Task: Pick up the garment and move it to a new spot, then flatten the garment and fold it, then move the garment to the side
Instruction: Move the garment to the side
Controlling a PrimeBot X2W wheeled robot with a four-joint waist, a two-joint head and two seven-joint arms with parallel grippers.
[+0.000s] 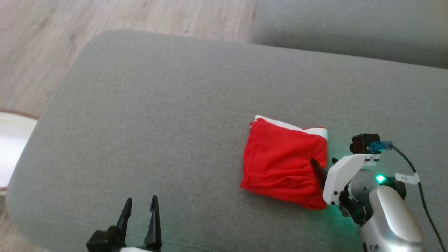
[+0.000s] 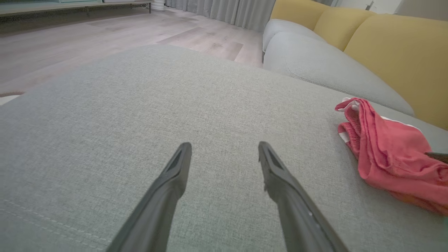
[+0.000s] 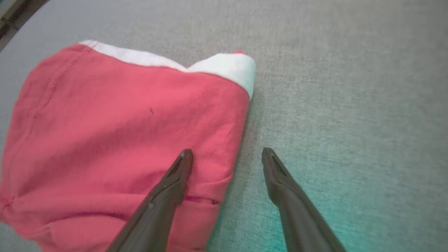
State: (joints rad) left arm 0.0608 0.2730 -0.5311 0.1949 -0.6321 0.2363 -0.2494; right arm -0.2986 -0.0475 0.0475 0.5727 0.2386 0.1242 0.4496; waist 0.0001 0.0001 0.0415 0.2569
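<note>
Grey sofa upholstery forms the work surface, and on its right part the red garment is laid, white trim showing along its far edge. It is seen as a compact, roughly square packet with layered edges, so the flattening and folding are judged to be done. The last step, moving it to the side, is judged not yet done, since the packet rests on the cushion and is gripped by nothing.

The right claw is held wide across the garment's right edge. One finger is placed over the red cloth and the other over bare upholstery just beside it. Whether the cloth is touched cannot be told.

The left claw is likewise spread wide and empty, low over bare cushion near the front edge, well apart from the garment.

Beyond the cushion, a pale wooden floor and yellow back cushions are seen.
</note>
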